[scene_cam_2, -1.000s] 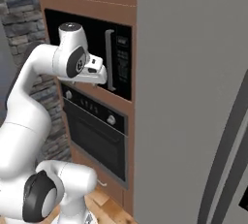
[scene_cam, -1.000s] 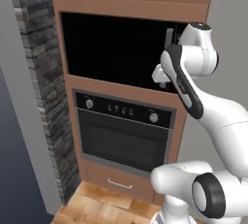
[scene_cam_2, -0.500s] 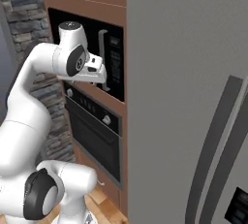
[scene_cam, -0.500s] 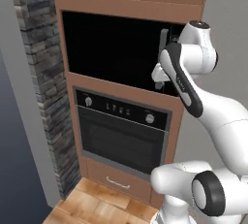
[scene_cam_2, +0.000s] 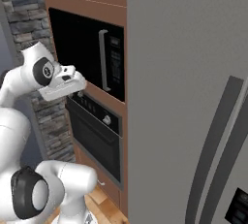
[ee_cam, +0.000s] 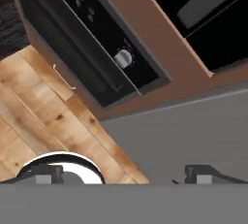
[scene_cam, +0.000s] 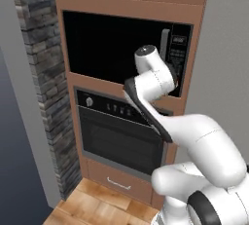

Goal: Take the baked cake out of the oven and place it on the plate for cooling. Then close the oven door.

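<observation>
The oven [scene_cam: 121,136] sits in the wooden cabinet wall, under a black control strip with white knobs [ee_cam: 123,58]. Its dark-glass oven door [scene_cam: 119,143] stands shut, so the cake is hidden. The plate is out of view. My hand [scene_cam_2: 62,83] hovers in front of the control strip, pointing at the cabinet. In the hand view my gripper [ee_cam: 125,173] is open, its fingertips [ee_cam: 48,172] far apart with nothing between them. That view looks down on the right knob and the oven door [ee_cam: 53,34].
A black microwave [scene_cam: 121,48] with a silver vertical handle [scene_cam: 165,48] sits above the oven. A grey fridge [scene_cam_2: 193,97] stands close on the right, a stone wall [scene_cam: 44,73] on the left. A drawer [scene_cam: 119,182] and wood floor [scene_cam: 92,204] lie below.
Both base views have shifted, so the base has driven; the fridge takes up more of the right view. My hand has dropped from microwave-handle height to the oven's control strip. The jaws stayed open.
</observation>
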